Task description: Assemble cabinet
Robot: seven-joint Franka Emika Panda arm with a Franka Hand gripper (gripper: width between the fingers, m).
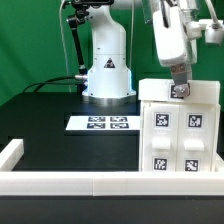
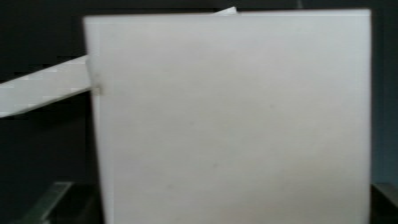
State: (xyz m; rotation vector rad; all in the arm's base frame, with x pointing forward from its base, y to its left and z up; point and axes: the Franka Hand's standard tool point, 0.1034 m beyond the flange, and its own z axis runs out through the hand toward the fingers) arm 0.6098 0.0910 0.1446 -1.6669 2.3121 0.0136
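Note:
The cabinet (image 1: 180, 130), a large white box with several square tags on its front, stands upright at the exterior view's right. My gripper (image 1: 178, 90) comes down from above onto its top edge, with one dark finger in front of the upper face. In the wrist view the cabinet's plain white surface (image 2: 231, 120) fills most of the frame between my fingers. One dim finger (image 2: 57, 205) shows beside the white edge with a dark gap between them, but the gripper (image 2: 222, 212) is closed on the box's top part. The other finger is hardly visible.
The marker board (image 1: 103, 123) lies flat on the black table in front of the robot base (image 1: 107, 70). A long white border rail (image 1: 60, 183) runs along the front and the exterior view's left. A slanted white strip (image 2: 45, 92) shows beyond the cabinet in the wrist view.

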